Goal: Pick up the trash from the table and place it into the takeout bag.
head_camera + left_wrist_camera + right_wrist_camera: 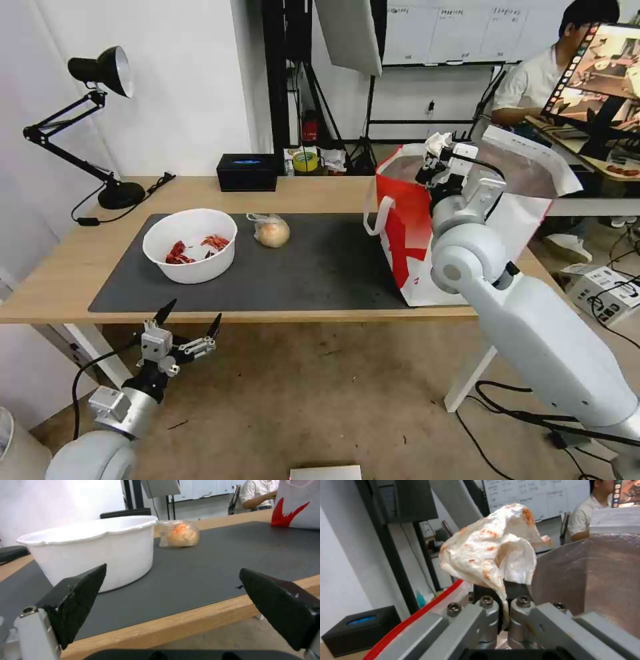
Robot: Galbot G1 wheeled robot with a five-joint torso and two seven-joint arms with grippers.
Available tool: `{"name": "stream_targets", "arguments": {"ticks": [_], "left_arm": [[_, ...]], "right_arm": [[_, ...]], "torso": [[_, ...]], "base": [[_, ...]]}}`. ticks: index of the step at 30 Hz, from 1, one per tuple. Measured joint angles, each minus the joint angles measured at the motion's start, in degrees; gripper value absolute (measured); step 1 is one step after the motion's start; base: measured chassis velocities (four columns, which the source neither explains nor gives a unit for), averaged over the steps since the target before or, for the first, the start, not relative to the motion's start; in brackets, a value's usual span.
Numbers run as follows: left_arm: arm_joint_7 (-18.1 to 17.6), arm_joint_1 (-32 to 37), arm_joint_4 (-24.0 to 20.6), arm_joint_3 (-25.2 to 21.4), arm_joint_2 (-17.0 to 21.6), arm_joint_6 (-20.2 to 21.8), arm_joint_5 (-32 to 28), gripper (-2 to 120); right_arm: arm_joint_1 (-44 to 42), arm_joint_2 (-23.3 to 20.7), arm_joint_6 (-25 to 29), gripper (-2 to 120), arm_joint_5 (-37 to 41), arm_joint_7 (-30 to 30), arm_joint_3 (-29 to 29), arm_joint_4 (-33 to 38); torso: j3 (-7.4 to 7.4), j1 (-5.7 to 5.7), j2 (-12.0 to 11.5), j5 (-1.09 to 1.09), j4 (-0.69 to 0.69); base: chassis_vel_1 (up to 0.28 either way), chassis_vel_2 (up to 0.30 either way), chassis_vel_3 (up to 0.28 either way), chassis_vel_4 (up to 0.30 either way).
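Right gripper: my fingers are pinched together on the crumpled tissue, gripping a low fold so the stained bulk stands free above them.
Where I hold it: up at the open mouth of the takeout bag, so that a release should drop it onto the foil lining rather than the desk.
Takeout bag: upright at the mat's right end, mouth open, within my right arm's reach.
Left gripper: fingers spread wide, low in front of the desk's near edge, idle and clear of the work.
Remaining trash: the white bowl with red shell scraps and the bagged bun just beside it, both on the mat.
Step, as I judge it: tissue about to go in; bowl and bun to follow.
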Motion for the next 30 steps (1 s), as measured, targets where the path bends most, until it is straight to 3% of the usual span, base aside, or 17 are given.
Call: {"name": "stream_targets", "arguments": {"ticks": [13, 21, 25, 26, 29, 30], "left_arm": [[-0.09, -0.34, -0.06, 0.59, -0.41, 0.09, 0.13, 100], [-0.1, 0.06, -0.48, 0.35, -0.59, 0.1, 0.23, 100], [-0.1, 0.17, -0.56, 0.26, -0.59, 0.09, 0.23, 100], [-0.1, 0.24, -0.63, 0.18, -0.56, 0.1, 0.23, 100], [-0.09, 0.3, -0.72, 0.16, -0.56, 0.1, 0.23, 100], [-0.09, 0.31, -0.73, 0.16, -0.59, 0.1, 0.23, 100]], "right_arm": [[0.2, -1.99, 0.01, 0, 2.36, 0.82, 1.32, 0.8], [0.68, -2.83, -0.8, 32, 4.84, 2.07, 1.27, 1.5], [0.53, -3.08, -1.2, 40, 5.53, 2.07, 1.27, 1.96], [0.5, -3.28, -1.49, 52, 5.73, 2.07, 1.27, 2.14], [0.5, -3.57, -1.73, 57, 5.76, 2.03, 1.26, 2.2], [0.54, -3.79, -1.84, 64, 5.76, 2.0, 1.22, 2.23]], "torso": [[0.0, 0.0, 0.0, 0.0, 0.0], [0.0, 0.0, 0.0, 0.0, 0.0], [0.0, 0.0, 0.0, 0.0, 0.0], [0.0, 0.0, 0.0, 0.0, 0.0], [0.0, 0.0, 0.0, 0.0, 0.0], [0.0, 0.0, 0.0, 0.0, 0.0]], "base": [[0.0, 0.0, 0.0, 0.0], [0.0, 0.0, 0.0, 0.0], [0.0, 0.0, 0.0, 0.0], [0.0, 0.0, 0.0, 0.0], [0.0, 0.0, 0.0, 0.0], [0.0, 0.0, 0.0, 0.0]]}}
